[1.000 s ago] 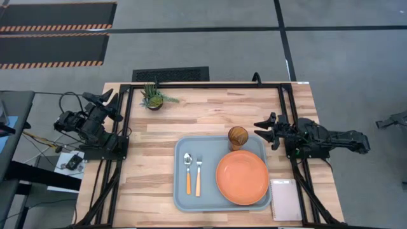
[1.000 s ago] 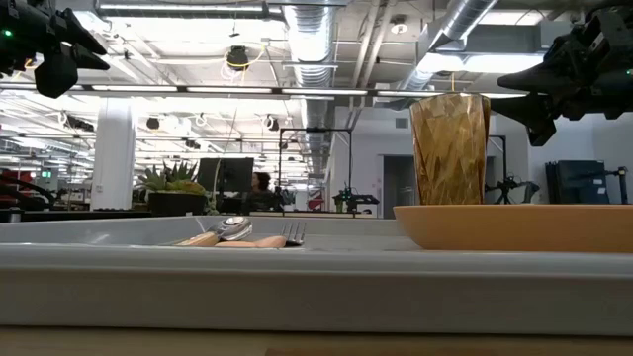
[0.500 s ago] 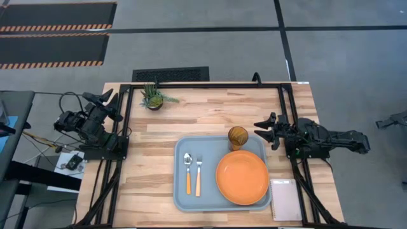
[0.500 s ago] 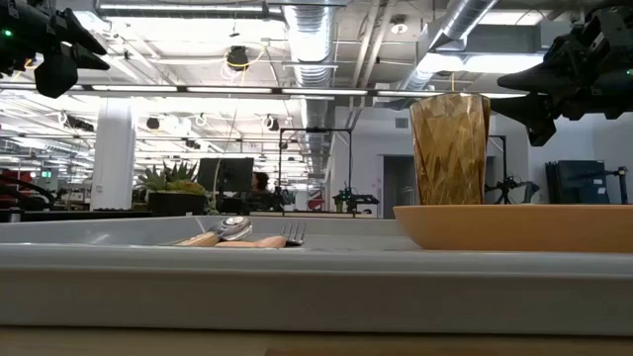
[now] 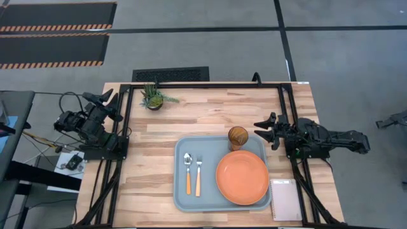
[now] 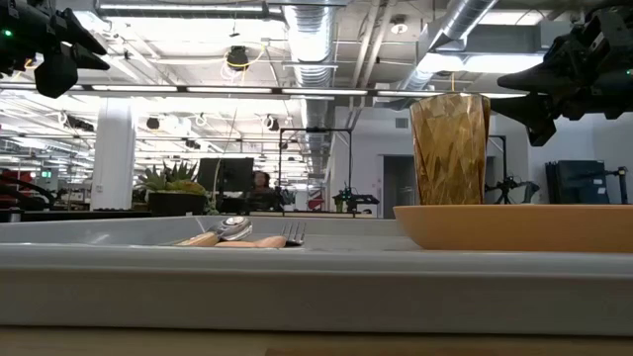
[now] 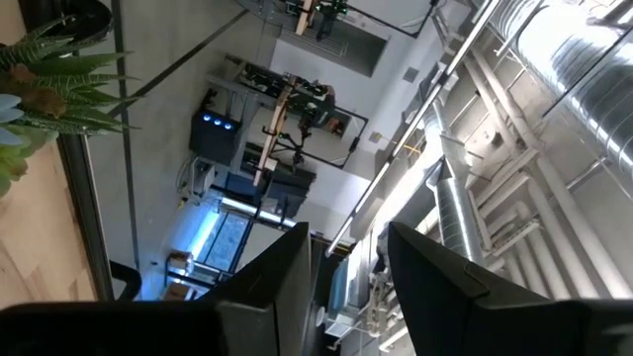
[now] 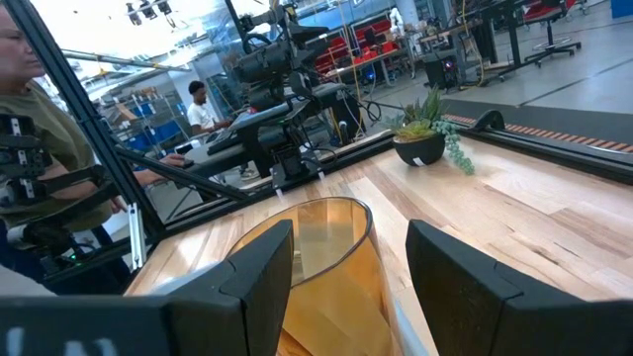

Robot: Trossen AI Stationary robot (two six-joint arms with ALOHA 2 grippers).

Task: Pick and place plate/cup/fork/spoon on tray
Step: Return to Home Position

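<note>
The light blue-grey tray (image 5: 183,191) lies on the wooden table. On it the orange plate (image 5: 242,177) sits at the right. The amber ribbed cup (image 5: 238,135) stands upright at the tray's far right corner, behind the plate (image 6: 514,225) in the low view. The spoon (image 5: 187,172) and the fork (image 5: 198,175) lie side by side on the tray's left half. My right gripper (image 5: 262,130) is open, raised just right of the cup (image 8: 316,252). My left gripper (image 5: 108,105) is open, raised beyond the table's left edge.
A small potted green plant (image 5: 153,97) stands at the table's far left. A white spiral notepad (image 5: 285,198) lies right of the tray near the front edge. A dark metal frame (image 5: 206,84) runs around the table. People show in the room beyond in the right wrist view.
</note>
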